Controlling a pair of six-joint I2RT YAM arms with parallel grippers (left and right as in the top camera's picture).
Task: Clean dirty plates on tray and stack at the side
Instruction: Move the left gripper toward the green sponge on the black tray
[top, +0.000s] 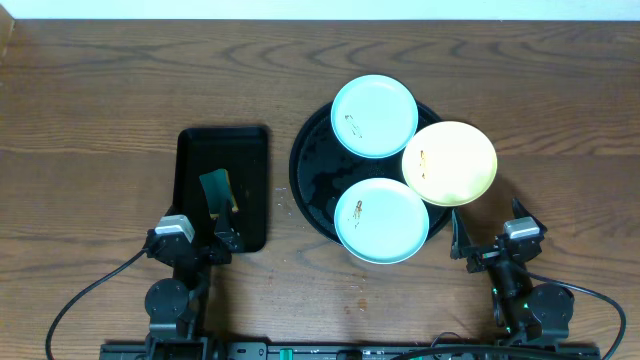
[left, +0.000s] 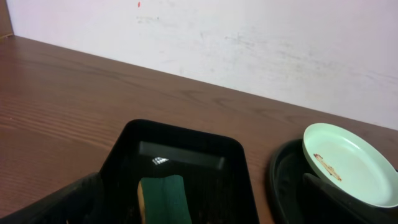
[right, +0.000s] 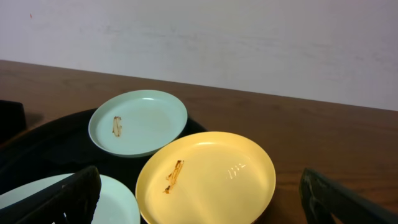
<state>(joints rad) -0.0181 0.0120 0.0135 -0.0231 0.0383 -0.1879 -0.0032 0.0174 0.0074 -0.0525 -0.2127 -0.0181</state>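
Closest in, the left gripper (top: 195, 243) and the right gripper (top: 490, 238) both stand with jaws wide apart, holding nothing. Just ahead of the left jaws, a green sponge (left: 163, 198) lies in a rectangular black tray (left: 186, 138). On the round black tray (top: 310, 170), three smeared plates rest. The near aqua plate (top: 382, 220) sits left of the right jaws, the yellow plate (right: 208, 175) straight ahead of them, and the far aqua plate (right: 138, 121) beyond.
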